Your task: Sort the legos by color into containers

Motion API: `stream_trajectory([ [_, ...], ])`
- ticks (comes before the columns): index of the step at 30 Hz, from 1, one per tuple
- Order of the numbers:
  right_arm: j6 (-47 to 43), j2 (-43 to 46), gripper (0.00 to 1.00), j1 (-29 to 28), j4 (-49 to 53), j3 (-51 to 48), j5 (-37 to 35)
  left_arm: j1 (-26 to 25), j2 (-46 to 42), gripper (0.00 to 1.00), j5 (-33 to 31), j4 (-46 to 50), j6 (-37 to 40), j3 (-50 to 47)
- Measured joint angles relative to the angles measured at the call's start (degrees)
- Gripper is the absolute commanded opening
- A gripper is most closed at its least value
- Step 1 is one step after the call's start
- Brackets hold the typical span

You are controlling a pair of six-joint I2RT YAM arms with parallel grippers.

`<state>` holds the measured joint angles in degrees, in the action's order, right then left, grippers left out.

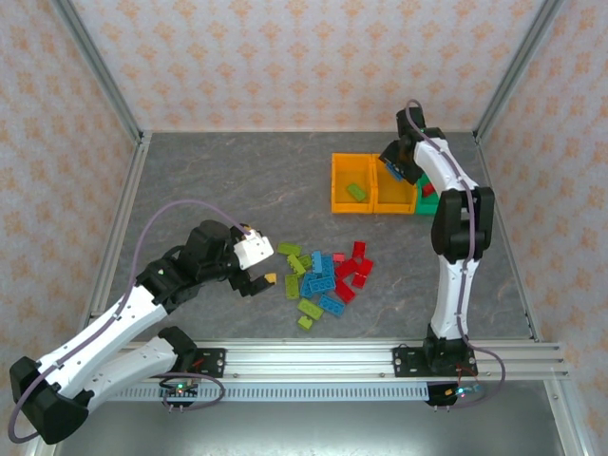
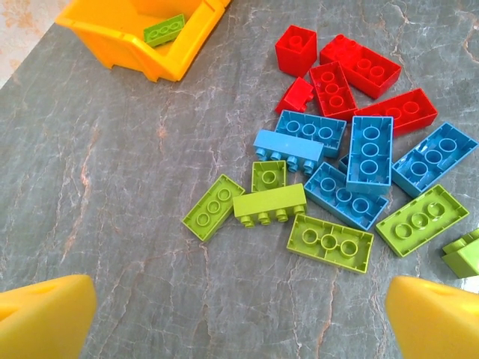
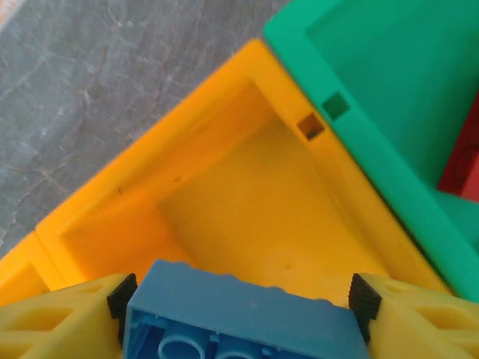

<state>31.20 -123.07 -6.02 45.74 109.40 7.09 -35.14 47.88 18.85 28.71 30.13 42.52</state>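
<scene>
In the top view, the right gripper [image 1: 399, 169] hangs over the middle orange bin [image 1: 392, 199], likely to drop its load there; the wrist hides its jaws. The left orange bin [image 1: 336, 185] holds one green brick [image 1: 357, 191]. The green bin [image 1: 428, 208], partly behind the arm, holds a red brick [image 1: 427, 188]. The left gripper [image 1: 260, 281] hovers just beside the pile [image 1: 323, 275] on the table [image 1: 218, 180].

In the left wrist view, the fingers [image 2: 45, 318] stand apart and empty, cut off at the bottom corners. They face the lime bricks [image 2: 269, 203], probably for the next pick.

In the right wrist view, the pads [image 3: 121, 298] clamp a blue brick [image 3: 239, 321], cut by the lower edge, above the empty orange bin.
</scene>
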Motion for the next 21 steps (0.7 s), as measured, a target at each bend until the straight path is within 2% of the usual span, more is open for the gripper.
stream_trajectory([
  [6,-1.42,3.85,0.86,-0.31,2.14,-0.42,0.20,0.00,-0.04,1.00,0.02,-0.11,0.00,0.00],
  [9,-2.69,11.74,0.85,-0.44,1.86,-6.62,1.03,0.00,0.00,1.00,0.02,-0.11,-0.02,0.00],
  [12,-5.44,24.46,0.84,-1.62,1.01,-17.90,1.90,0.00,0.04,1.00,0.04,-0.15,0.00,0.00],
  [17,-9.42,44.57,0.83,-10.99,0.87,-36.54,3.10,0.00,0.85,1.00,0.61,-0.37,0.04,0.00],
  [21,-9.84,47.60,0.83,-18.05,0.85,-45.46,4.92,0.00,1.88,1.00,2.23,-0.68,0.42,0.00],
])
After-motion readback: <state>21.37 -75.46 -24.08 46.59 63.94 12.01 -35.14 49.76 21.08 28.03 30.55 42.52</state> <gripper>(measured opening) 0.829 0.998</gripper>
